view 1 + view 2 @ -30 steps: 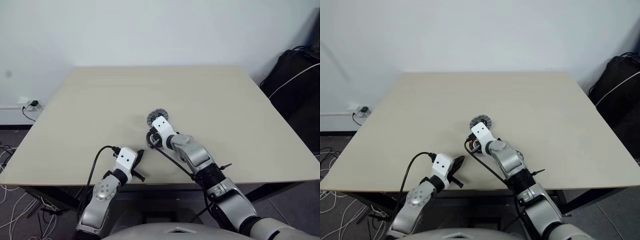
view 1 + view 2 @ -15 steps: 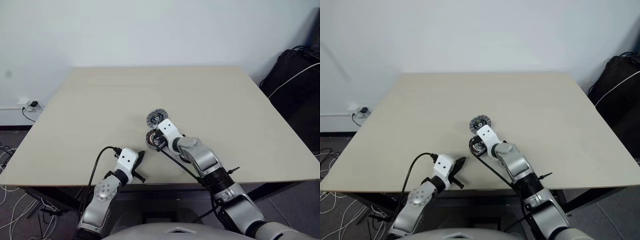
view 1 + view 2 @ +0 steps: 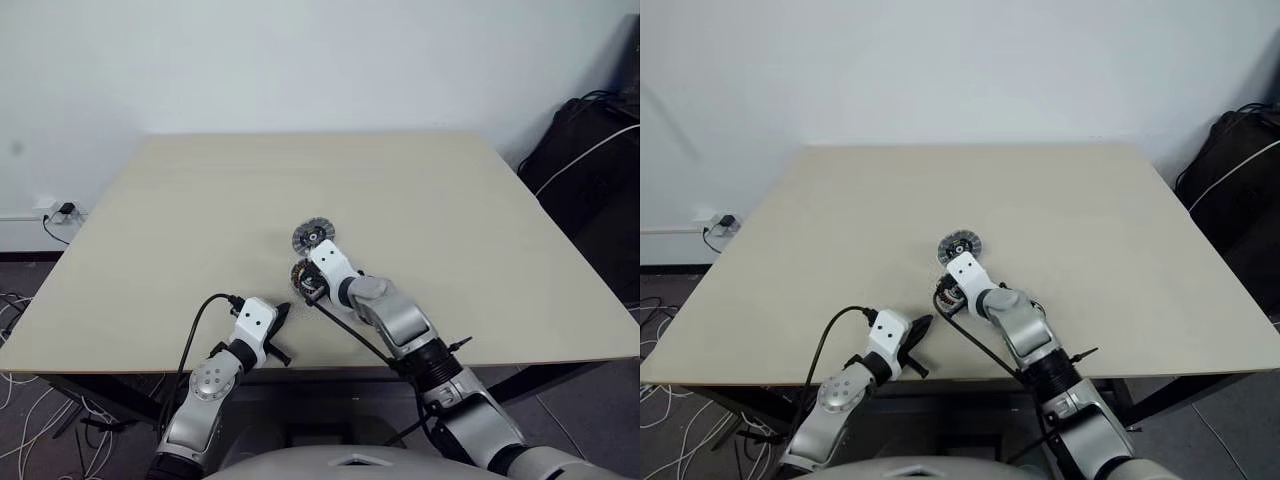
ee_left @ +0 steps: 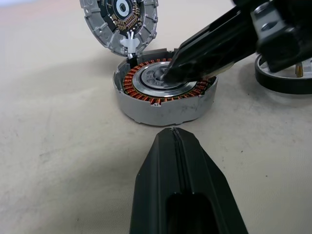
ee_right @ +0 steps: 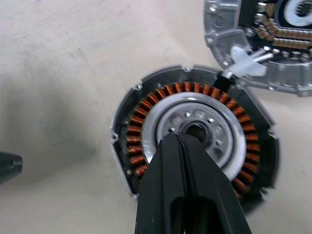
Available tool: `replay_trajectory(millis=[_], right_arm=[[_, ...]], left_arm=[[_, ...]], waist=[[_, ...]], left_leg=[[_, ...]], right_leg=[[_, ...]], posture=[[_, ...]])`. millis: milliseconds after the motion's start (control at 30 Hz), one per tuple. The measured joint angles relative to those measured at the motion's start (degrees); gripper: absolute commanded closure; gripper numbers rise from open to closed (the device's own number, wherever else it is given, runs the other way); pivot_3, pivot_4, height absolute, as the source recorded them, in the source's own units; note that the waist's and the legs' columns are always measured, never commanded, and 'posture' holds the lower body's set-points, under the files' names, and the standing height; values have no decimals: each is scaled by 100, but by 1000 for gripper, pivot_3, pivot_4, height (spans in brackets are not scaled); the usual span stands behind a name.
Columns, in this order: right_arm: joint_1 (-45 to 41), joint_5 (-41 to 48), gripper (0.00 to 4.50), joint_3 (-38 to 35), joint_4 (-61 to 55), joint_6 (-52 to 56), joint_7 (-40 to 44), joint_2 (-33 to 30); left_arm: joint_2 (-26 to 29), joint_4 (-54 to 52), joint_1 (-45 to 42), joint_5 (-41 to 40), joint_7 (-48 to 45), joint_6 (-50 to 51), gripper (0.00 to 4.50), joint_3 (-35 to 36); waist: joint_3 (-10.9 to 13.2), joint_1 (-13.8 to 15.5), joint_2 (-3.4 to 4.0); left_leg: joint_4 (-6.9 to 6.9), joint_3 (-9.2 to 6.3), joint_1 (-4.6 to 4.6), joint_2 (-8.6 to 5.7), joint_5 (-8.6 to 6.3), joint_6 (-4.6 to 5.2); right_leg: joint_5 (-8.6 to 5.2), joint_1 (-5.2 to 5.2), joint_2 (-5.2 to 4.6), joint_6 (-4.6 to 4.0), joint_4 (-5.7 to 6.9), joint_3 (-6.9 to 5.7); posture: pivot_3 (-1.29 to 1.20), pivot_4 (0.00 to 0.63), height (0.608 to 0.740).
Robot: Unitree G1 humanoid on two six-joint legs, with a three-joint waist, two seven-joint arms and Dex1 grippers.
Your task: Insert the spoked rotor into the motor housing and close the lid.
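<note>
- Head views: a beige worktop (image 3: 200, 220) stands before a white wall. The right gripper (image 3: 305, 290) reaches down onto the motor housing (image 3: 297, 273), near the middle of the front part of the worktop. The lid (image 3: 312, 236) is tilted up just behind the housing. The left gripper (image 3: 283, 318) hangs near the front edge, apart from the parts, with its black fingers closed and empty.
- Left wrist view: the left gripper (image 4: 178, 141), its fingers pressed together, points at the grey motor housing (image 4: 163, 100) with its ring of copper windings. The tip of the right gripper (image 4: 170, 75) rests on the silvery centre of the housing. The lid (image 4: 119, 22) leans behind, touching the rim of the housing, with its inner face up. The spoked rotor (image 4: 285, 80), with its dark rim, lies on the worktop beside the housing and is partly hidden by the right arm.
- Right wrist view: the right gripper (image 5: 179, 137) is closed and holds nothing; its tip is at the central hole of the motor housing (image 5: 146, 141). The lid (image 5: 243, 53) touches the housing at a small white tab.
</note>
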Motion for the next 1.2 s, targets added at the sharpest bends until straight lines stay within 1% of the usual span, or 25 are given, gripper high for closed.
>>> replay_trajectory(millis=[500,800,1200], right_arm=[[-99,-42,4485,-216,346,-735,-271,212],[-96,-41,4485,-383,350,-724,-337,104],[-18,-108,4485,-255,519,-702,-233,150]], left_arm=[[0,0,18,-1,10,-3,4500,1],[0,-1,51,-9,-5,-19,4500,4],[-115,-4,90,-147,40,-24,4500,86]], waist=[[1,-16,2],[1,-30,2],[2,-65,3]], left_leg=[[-1,-1,0,0,0,0],[-2,-1,0,0,0,0],[-2,-1,0,0,0,0]], right_leg=[[0,-1,0,0,0,0],[0,-1,0,0,0,1],[0,-1,1,0,0,1]], posture=[[0,0,740],[0,0,740],[0,0,740]])
